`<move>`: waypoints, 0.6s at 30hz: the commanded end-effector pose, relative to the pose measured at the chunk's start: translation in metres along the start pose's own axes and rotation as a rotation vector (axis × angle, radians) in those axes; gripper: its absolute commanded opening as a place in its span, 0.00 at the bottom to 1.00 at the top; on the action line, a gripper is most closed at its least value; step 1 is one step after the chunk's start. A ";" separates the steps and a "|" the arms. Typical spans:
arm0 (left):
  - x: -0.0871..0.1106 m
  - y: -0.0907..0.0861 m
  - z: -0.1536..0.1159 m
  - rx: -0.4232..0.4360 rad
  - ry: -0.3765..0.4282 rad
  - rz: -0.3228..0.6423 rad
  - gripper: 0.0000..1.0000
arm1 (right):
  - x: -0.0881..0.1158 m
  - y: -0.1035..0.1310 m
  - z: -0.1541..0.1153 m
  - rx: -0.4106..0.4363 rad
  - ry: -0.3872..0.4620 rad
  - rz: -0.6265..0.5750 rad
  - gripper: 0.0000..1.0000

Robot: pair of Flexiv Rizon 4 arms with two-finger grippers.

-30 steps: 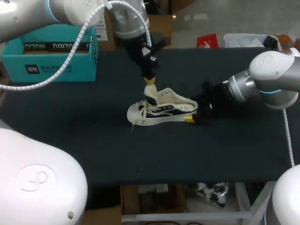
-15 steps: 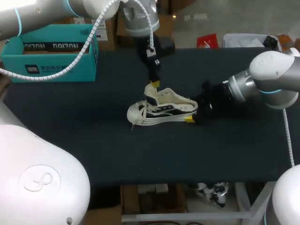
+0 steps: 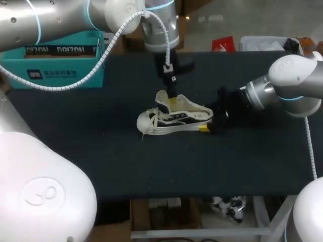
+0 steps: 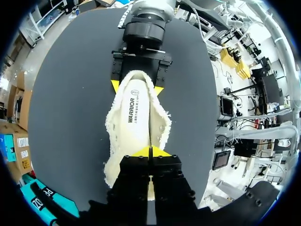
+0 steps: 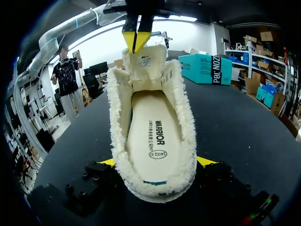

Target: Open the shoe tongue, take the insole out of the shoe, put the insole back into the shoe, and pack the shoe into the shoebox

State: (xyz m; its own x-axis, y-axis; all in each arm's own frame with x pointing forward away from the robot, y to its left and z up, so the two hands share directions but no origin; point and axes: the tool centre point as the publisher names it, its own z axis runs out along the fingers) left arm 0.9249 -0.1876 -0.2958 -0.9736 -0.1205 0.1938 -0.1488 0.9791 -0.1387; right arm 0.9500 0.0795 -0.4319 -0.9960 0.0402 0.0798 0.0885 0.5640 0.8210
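Observation:
A cream fleece-lined shoe (image 3: 171,117) stands upright mid-table, toe to the left. Its white insole (image 5: 153,136) lies flat inside, also visible in the left wrist view (image 4: 136,113). My left gripper (image 3: 172,97) comes down from above and is shut on nothing at the shoe's opening, behind the tongue (image 5: 148,61), its yellow tips (image 4: 149,151) pressed together. My right gripper (image 3: 206,125) sits at the heel, one finger on each side of it, both low down by the sole. The teal shoebox (image 3: 55,63) stands at the far left of the table.
The black table top (image 3: 101,161) is bare in front of the shoe and to its left. The left arm's white cable loops over the shoebox corner (image 3: 96,30). The right arm's body lies along the table's right side (image 3: 282,91).
My left gripper has shifted to the right and slightly down over the shoe, its wrist turning, still shut. The shoe and my right arm have stayed put.

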 end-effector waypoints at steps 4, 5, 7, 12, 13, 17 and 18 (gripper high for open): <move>-0.014 -0.011 0.032 -0.019 0.030 0.060 0.00 | -0.003 -0.007 0.002 -0.005 0.001 0.000 0.00; -0.016 -0.011 0.035 -0.019 0.034 0.070 0.00 | -0.003 -0.007 0.002 -0.005 0.001 0.000 0.00; -0.018 -0.011 0.040 -0.022 0.048 0.074 0.00 | -0.003 -0.007 0.002 -0.005 0.001 0.000 0.00; -0.016 -0.006 0.051 -0.037 0.076 0.105 0.00 | -0.003 -0.007 0.002 -0.005 0.001 0.000 0.00; -0.015 -0.004 0.053 -0.040 0.076 0.107 0.00 | -0.003 -0.007 0.002 -0.005 0.001 0.000 0.00; -0.011 0.001 0.057 -0.043 0.088 0.105 0.00 | -0.003 -0.007 0.002 -0.005 0.001 0.000 0.00; -0.009 0.002 0.059 -0.043 0.089 0.104 0.00 | -0.003 -0.007 0.002 -0.005 0.001 0.000 0.00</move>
State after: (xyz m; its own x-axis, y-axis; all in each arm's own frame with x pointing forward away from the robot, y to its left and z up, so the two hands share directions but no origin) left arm 0.9239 -0.1942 -0.3505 -0.9647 -0.0050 0.2633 -0.0375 0.9922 -0.1187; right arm 0.9500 0.0795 -0.4318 -0.9960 0.0400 0.0798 0.0885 0.5638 0.8212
